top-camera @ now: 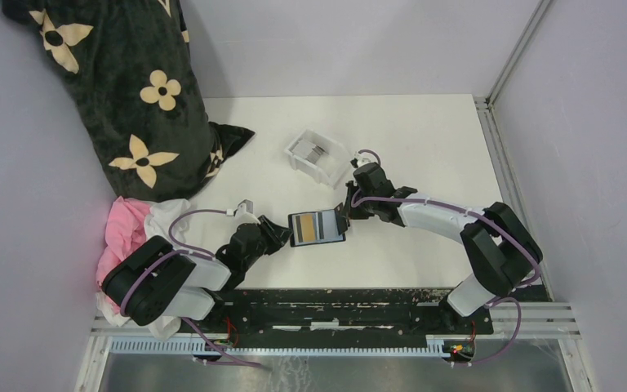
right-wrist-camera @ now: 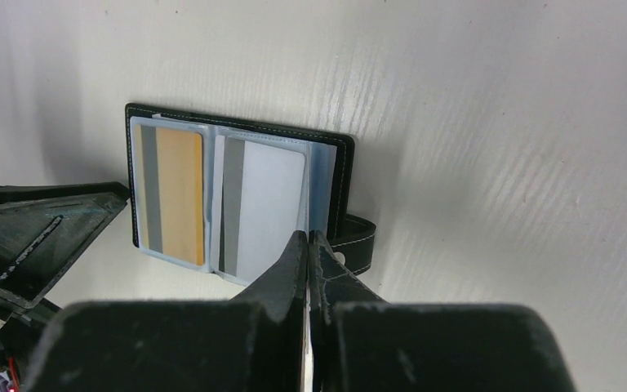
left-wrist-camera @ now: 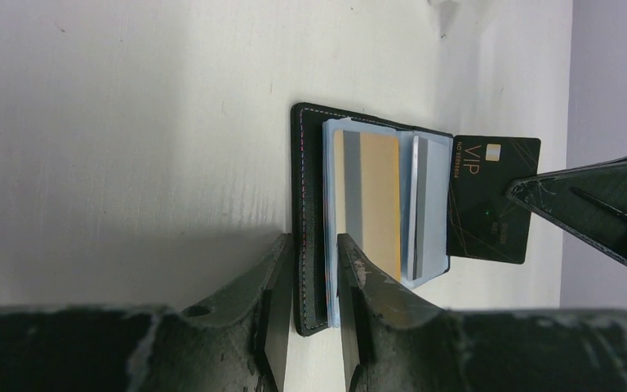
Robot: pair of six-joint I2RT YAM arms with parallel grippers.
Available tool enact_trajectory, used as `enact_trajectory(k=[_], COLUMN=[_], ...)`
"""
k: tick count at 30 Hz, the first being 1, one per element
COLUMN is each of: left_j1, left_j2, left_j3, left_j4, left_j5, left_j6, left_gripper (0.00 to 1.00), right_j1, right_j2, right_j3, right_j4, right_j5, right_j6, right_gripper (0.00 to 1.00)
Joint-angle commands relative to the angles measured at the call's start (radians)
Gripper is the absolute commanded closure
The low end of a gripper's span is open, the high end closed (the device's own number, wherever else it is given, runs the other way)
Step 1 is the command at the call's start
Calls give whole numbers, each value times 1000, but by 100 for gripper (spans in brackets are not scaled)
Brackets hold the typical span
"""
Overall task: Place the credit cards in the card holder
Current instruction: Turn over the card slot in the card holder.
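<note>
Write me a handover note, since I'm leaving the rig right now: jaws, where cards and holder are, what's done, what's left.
Left gripper: jaws clamped on one side edge of the open card holder.
Right gripper: jaws shut on a black card at the holder's opposite edge; unclear whether it has entered a sleeve.
Done: orange card and grey card sit in sleeves.
Left: seat the black card, then the stacked cards in the clear tray.

On the table (top-camera: pixel 424 147), the open card holder (top-camera: pixel 317 228) lies between the left gripper (top-camera: pixel 284 232) at its left edge and the right gripper (top-camera: pixel 346 214), which holds a VIP card (left-wrist-camera: pixel 490 196) at its right edge, with a tray (top-camera: pixel 339 169) behind.
</note>
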Motion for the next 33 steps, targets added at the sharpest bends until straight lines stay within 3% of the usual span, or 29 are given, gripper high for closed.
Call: enact_trajectory(k=[1,33], left_j1=[-7,-12], left_j2=[-6,-66], left_j3=[19,21], left_j4=[8,-71], left_j5=[-24,-47], left_j6=[47,64], left_gripper=[67,68], right_j1=[3,-14], right_j2=[9,-66], right_j3=[6,-143], right_j4=[62,363], right_j5=[-11,-57], right_j6=[26,224], right_gripper=[99,99])
